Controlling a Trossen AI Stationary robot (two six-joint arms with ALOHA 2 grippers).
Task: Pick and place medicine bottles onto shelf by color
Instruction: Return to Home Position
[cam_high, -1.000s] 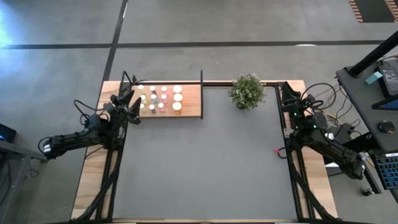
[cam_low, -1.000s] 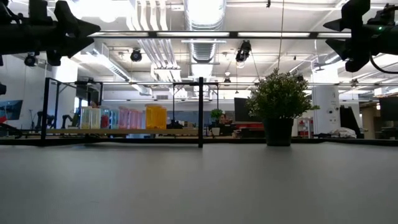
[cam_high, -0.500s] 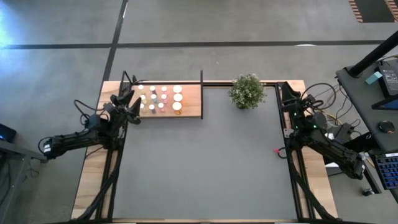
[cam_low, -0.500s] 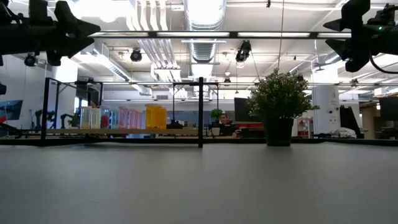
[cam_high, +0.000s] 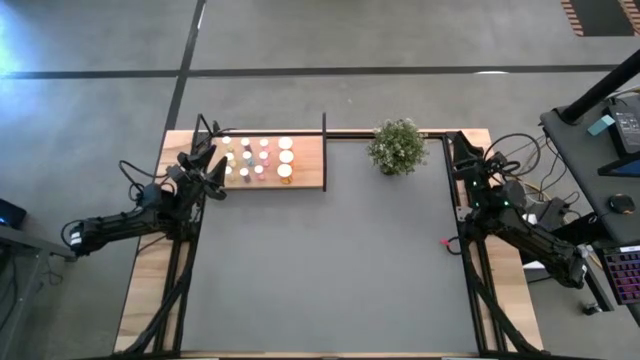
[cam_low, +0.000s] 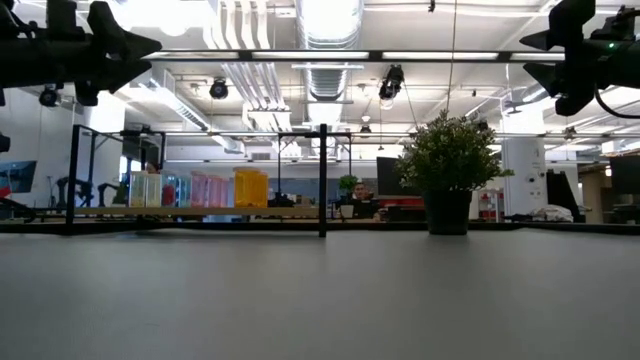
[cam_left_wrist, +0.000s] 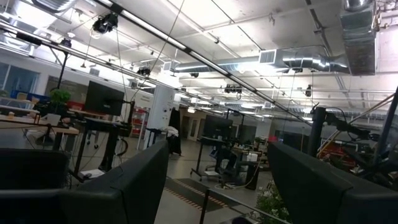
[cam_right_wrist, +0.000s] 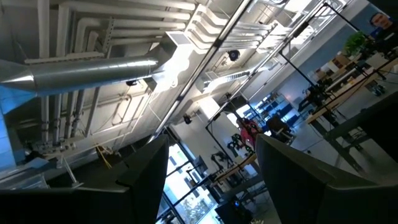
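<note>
**Position of task items.** The medicine bottles (cam_high: 255, 158) stand upright in rows on the shelf (cam_high: 305, 170), which lies at the 11 o'clock corner of the tabletop (cam_high: 330, 260). In the low view they are grouped by colour, with a pale yellow-green group at the 9 o'clock end, pink in the middle and orange at the 3 o'clock end. No bottle is seen elsewhere on the tabletop. A potted plant (cam_high: 397, 146) stands at 12 o'clock, well apart from the shelf.

**End effectors.** The left end effector (cam_high: 206, 166) is held raised just beside the shelf's 9 o'clock edge, its fingers spread and empty, as confirmed in its wrist view. The right end effector (cam_high: 463, 152) is parked at the tabletop's 2 o'clock corner. It is likewise spread and nothing is carried.

**Handling assessment.** The bottles are judged light, rigid and smooth-walled, so slipping or tipping under a glancing touch is likely. Their close spacing leaves little room between neighbours. Hold would best be taken across the body just below the white cap, approached from above.

**Comparison with earlier frames.** No change is noted. Both arms, the bottle rows and the plant are found in the same positions as a second ago. The sorting is judged complete, with the arms at or near rest.
</note>
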